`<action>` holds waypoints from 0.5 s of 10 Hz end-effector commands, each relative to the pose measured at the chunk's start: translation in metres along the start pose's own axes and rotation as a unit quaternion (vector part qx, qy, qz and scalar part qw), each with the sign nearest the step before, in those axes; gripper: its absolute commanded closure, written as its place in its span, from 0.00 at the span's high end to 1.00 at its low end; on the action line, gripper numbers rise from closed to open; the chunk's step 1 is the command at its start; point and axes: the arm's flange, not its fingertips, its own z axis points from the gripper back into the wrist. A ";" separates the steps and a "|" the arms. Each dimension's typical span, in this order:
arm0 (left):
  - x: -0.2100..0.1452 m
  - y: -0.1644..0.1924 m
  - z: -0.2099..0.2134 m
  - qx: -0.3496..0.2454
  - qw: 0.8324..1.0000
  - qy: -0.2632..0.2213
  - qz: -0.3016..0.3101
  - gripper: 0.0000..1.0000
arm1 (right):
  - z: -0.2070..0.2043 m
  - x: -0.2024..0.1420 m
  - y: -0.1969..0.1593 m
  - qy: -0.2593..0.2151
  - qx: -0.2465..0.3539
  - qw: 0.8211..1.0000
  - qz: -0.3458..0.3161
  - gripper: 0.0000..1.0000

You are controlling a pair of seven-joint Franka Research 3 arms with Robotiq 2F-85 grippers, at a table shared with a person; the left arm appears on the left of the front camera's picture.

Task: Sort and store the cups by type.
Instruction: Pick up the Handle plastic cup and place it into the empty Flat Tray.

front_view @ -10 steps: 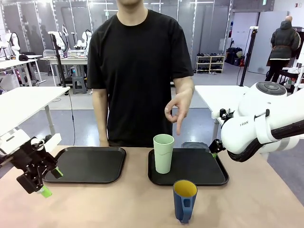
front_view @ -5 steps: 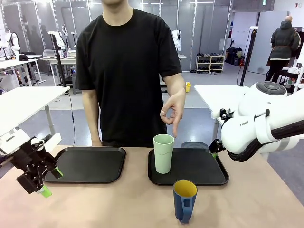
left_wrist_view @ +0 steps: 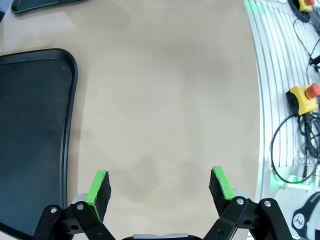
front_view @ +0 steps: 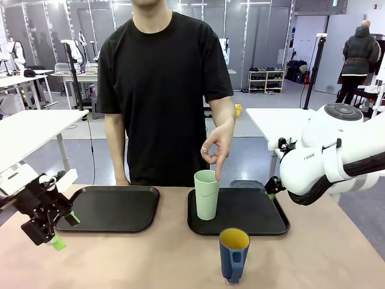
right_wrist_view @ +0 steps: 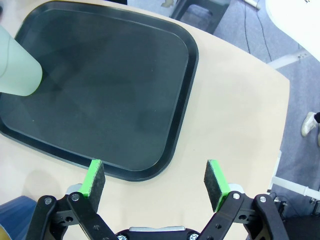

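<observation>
Front view: the tall pale green tumbler (front_view: pixel 207 194) stands upright at the near left of the right-hand black tray (front_view: pixel 255 212). The dark blue mug (front_view: pixel 234 254), yellow inside, stands upright on the bare desk (front_view: pixel 150 259) just in front of that tray, its handle turned toward the camera. A person at the far side holds a hand (front_view: pixel 218 141) above the tumbler, one finger pointing down at its far rim; whether it touches, I cannot tell. A second black tray (front_view: pixel 111 208) lies to the left, well apart from both cups. In the left wrist view the left gripper (left_wrist_view: pixel 160 182) hovers over the desk beside this tray's edge, its jaws spread wide with nothing between them. In the right wrist view the right gripper (right_wrist_view: pixel 155 175) hangs over the near edge of the right-hand tray, jaws likewise wide apart and holding nothing, with the tumbler at the picture's left edge.
</observation>
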 end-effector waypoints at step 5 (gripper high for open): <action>-0.001 0.000 -0.004 0.009 1.000 -0.002 0.000 1.00 | 0.020 0.025 -0.017 0.000 0.007 0.960 0.280 1.00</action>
